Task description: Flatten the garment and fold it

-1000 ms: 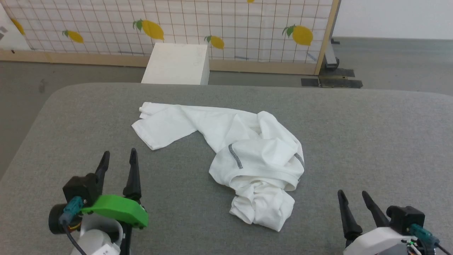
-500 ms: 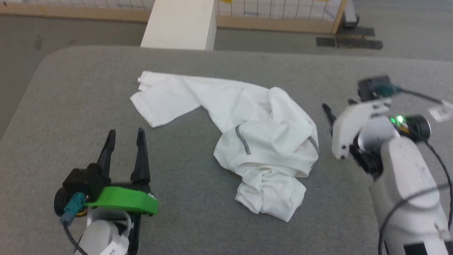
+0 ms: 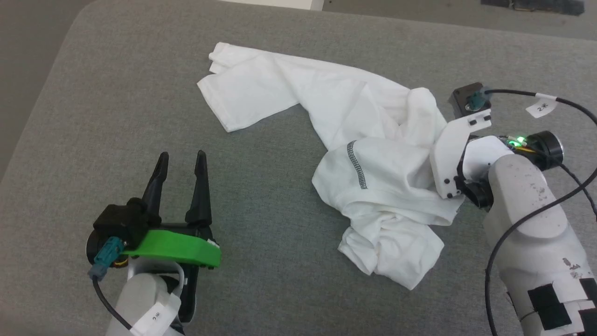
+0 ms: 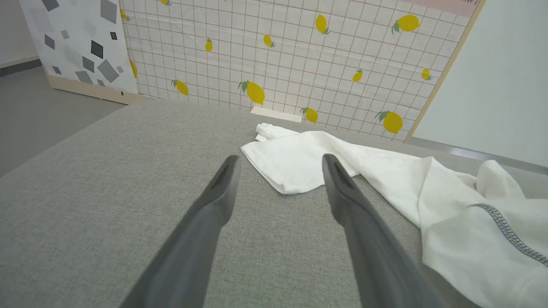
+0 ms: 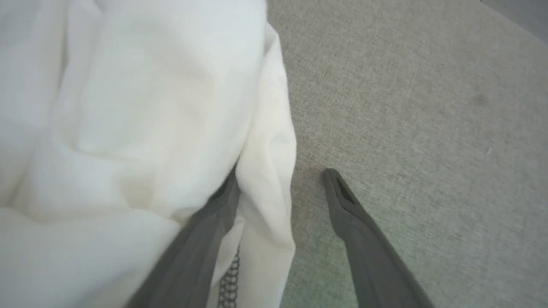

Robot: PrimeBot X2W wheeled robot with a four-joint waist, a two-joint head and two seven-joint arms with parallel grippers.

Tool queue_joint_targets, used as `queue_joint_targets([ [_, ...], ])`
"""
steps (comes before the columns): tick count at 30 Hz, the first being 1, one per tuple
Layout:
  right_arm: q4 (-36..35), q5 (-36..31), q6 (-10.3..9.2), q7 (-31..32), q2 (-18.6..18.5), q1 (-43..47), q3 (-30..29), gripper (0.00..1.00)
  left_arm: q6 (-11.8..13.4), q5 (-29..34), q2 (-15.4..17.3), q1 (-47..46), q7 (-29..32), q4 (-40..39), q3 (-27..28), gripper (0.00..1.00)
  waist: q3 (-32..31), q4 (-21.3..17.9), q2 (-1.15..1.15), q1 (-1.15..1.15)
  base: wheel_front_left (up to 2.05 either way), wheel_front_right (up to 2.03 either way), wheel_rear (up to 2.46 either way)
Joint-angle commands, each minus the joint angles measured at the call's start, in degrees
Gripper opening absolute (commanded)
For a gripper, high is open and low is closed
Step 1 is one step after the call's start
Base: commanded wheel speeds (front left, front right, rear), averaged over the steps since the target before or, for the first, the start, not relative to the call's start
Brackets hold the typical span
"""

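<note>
The shirt (image 3: 373, 140) lies crumpled on the bench (image 3: 116, 93), one sleeve trailing far-left. The right hand (image 5: 282, 177) is spread astride its right edge fold, with one finger tucked into cloth and one on bare bench. The left hand (image 3: 182, 155) hovers spread, well apart. Closing here may pinch several layers — a pull would then drag the heap, not flatten it.
</note>
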Motion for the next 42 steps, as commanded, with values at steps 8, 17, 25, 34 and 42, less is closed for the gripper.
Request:
queue_joint_targets([
  [8, -2.29, 4.53, -0.05, -9.35, -4.24, 0.75, -5.96, 0.0, -1.2, 0.84, -0.82, 0.28, -0.26, 1.0, 1.32, 1.0, -3.23, -2.52, 0.0, -0.01, 0.0, 0.0, 0.0],
  [17, -13.02, 3.98, -0.05, -9.05, -7.6, 14.18, -28.9, 0.0, -1.43, 0.91, -1.06, 3.4, -0.26, 1.48, 2.26, 1.0, -7.59, -5.82, 0.0, -0.01, 0.0, 0.0, 0.0],
  [25, -21.21, 6.56, -0.05, -10.03, 0.15, 27.24, -34.73, 1.0, -1.46, 0.19, -1.11, 4.93, -0.26, 2.12, 2.2, 1.0, -8.58, -6.89, 0.0, -0.01, 0.0, 0.0, 0.0],
  [34, -33.36, 14.1, -0.05, -26.98, 1.76, 30.66, -35.51, 1.0, -0.87, -4.65, -1.12, 3.43, 0.34, 3.86, 1.24, 1.0, -10.78, -9.24, 0.0, -0.01, 0.0, 0.0, 0.0],
  [42, -34.25, 19.75, -0.05, -29.12, 1.8, 34.91, -29.82, 1.0, 1.99, -21.41, -1.12, -11.35, 20.03, 10.06, -4.25, 1.0, -7.35, -15.02, 0.0, -0.01, 0.0, 0.0, 0.0],
])
